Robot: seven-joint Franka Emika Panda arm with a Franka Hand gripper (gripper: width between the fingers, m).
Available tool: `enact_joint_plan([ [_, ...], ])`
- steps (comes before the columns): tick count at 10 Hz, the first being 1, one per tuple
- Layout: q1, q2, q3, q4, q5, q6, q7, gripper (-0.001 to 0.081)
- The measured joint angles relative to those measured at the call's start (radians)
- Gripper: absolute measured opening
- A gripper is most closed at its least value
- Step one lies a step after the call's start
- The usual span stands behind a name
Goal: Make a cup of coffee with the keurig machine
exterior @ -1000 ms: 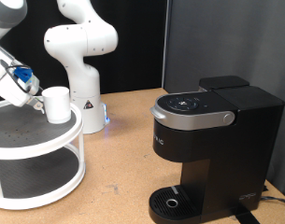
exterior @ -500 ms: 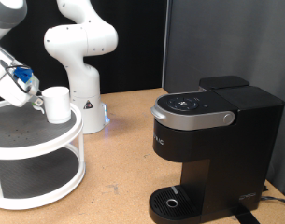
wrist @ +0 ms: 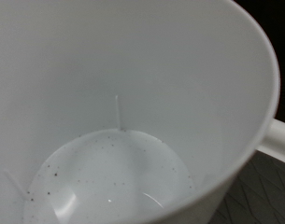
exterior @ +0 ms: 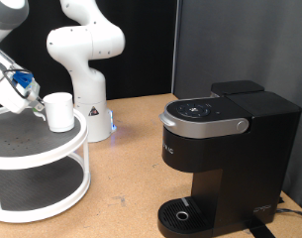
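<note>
The white cup (exterior: 58, 111) stands upright on the top tier of a white round shelf (exterior: 32, 149) at the exterior view's left. My gripper (exterior: 39, 106) is right beside the cup on its left side, at rim height, and touching or nearly touching it. In the wrist view the cup's empty inside (wrist: 114, 159) fills the picture, with its handle (wrist: 276, 138) at the edge; no fingers show there. The black keurig machine (exterior: 220, 159) stands at the exterior view's right with its silver lid handle (exterior: 205, 126) down and its drip base (exterior: 180, 213) bare.
The arm's white base (exterior: 86, 69) stands behind the shelf. A dark panel stands behind the machine. The shelf's lower tier (exterior: 37, 193) is below the cup. Bare wooden table (exterior: 131, 169) lies between the shelf and the machine.
My hand has shifted very slightly to the left beside the cup. The cup stands where it was.
</note>
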State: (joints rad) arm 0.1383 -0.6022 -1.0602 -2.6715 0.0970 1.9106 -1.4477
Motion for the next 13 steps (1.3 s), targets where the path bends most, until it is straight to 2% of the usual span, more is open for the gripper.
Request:
enact_joint_plan([
  [2, -0.010, -0.022, 0.020, 0.003, 0.007, 0.002, 0.020, 0.0068],
  [3, -0.014, -0.041, 0.030, 0.012, 0.018, -0.026, 0.033, 0.0068],
  [10, -0.031, -0.166, 0.127, 0.137, 0.085, -0.290, 0.177, 0.0068],
  [13, -0.032, -0.165, 0.124, 0.114, 0.106, -0.260, 0.207, 0.0068],
])
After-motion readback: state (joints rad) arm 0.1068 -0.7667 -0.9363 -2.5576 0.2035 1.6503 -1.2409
